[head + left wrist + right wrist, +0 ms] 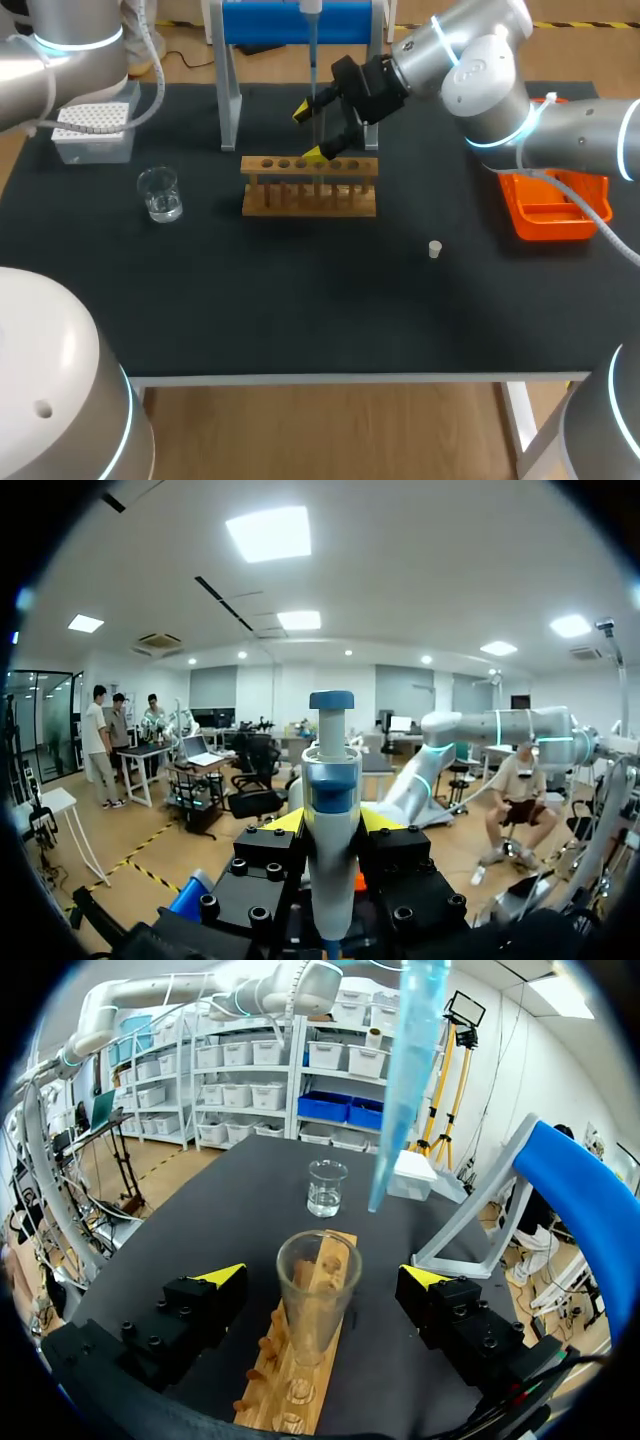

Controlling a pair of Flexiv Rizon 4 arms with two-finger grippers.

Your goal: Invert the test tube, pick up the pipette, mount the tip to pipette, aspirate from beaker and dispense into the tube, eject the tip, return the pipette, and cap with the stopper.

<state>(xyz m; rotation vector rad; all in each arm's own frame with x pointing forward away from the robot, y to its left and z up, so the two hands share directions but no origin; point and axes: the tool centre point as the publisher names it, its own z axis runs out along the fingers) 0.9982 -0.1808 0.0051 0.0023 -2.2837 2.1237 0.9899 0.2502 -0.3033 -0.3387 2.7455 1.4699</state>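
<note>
Over the rack (309,186), pipette (312,50), right end effector (311,132).

pipette (312,10): upper end cut off | orange tray (532,215): partly behind right arm (560,130) | test tube (318,1290): bottom hidden in wooden rack (300,1390) | stopper (434,249): too small to tell shape

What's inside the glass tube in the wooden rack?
The test tube looks empty: the wooden rack shows through it. Its lower end is hidden in the rack. The pipette tip hangs above.
</note>
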